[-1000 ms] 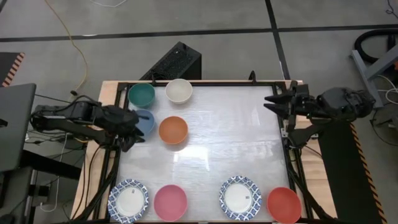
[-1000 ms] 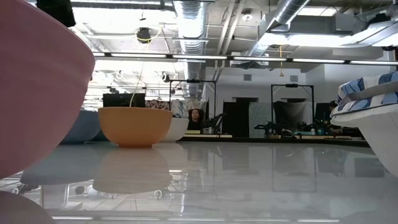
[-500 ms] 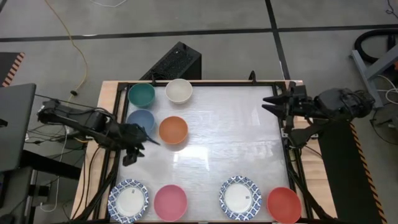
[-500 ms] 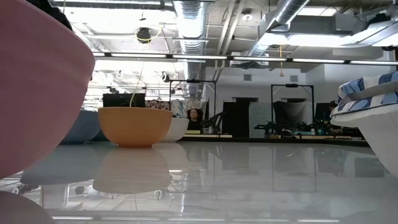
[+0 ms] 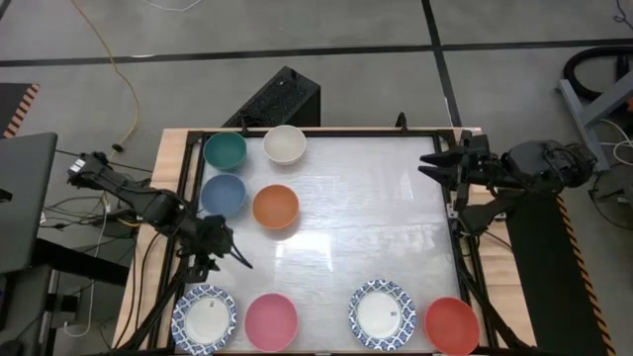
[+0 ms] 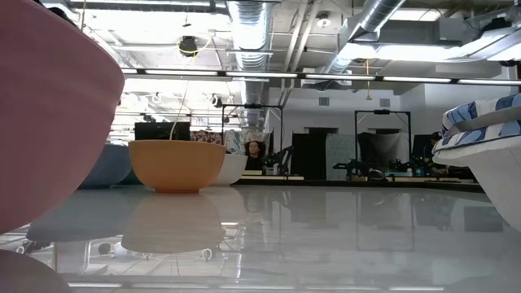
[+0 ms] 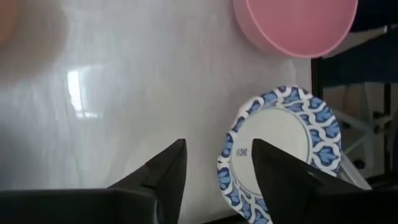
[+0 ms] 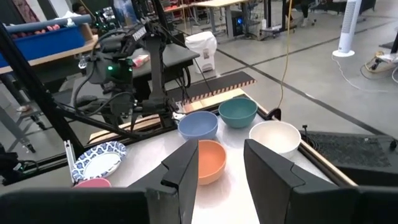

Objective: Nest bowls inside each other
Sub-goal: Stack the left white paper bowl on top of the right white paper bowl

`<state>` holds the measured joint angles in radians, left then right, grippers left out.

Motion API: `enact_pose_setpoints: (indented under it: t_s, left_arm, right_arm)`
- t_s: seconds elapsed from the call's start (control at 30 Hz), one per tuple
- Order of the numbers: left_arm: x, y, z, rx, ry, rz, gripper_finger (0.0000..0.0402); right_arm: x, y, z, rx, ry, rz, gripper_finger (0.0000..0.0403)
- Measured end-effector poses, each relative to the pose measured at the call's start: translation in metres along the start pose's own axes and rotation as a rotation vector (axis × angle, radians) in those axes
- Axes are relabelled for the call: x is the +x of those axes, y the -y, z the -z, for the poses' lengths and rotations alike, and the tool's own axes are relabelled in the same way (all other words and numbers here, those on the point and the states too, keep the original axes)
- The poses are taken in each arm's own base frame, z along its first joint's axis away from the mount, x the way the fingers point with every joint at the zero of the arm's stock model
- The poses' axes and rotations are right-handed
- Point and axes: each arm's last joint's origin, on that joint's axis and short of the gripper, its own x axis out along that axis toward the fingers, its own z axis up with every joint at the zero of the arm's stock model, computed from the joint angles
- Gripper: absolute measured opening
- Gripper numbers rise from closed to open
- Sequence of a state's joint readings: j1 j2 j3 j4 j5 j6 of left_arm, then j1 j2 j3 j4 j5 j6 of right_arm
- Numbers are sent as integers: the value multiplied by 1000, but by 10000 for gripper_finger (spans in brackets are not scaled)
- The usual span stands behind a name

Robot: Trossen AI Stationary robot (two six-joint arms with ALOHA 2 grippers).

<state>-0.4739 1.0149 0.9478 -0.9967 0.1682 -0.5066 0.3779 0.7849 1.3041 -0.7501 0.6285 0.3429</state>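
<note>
Six bowls and two plates stand apart on the white table. At the far left are the teal bowl, the cream-white bowl, the blue bowl and the orange bowl. Along the near edge are a patterned plate, the pink bowl, a second patterned plate and the red bowl. My left gripper hangs open and empty over the table, between the blue bowl and the near-left patterned plate. My right gripper waits open at the table's right edge.
A black frame runs around the table. The middle of the table is bare and glossy. A black box stands behind the far edge. A person sits far off in the room.
My left gripper has swung from beside the blue bowl toward the table's near edge, sinking and tipping further down, and now hangs closer to the near-left patterned plate. No bowl has moved.
</note>
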Motion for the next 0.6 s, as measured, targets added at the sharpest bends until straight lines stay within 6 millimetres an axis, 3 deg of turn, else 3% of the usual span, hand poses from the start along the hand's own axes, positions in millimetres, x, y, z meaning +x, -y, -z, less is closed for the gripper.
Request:
enact_pose_setpoints:
  t_s: [0.3,0.6]
  left_arm:
    - [17,15,4,48,-92,2,245]
    - [38,29,5,127,-176,21,254]
  right_arm:
    - [1,1,3,7,-24,9,150]
    - [1,1,3,7,-24,9,150]
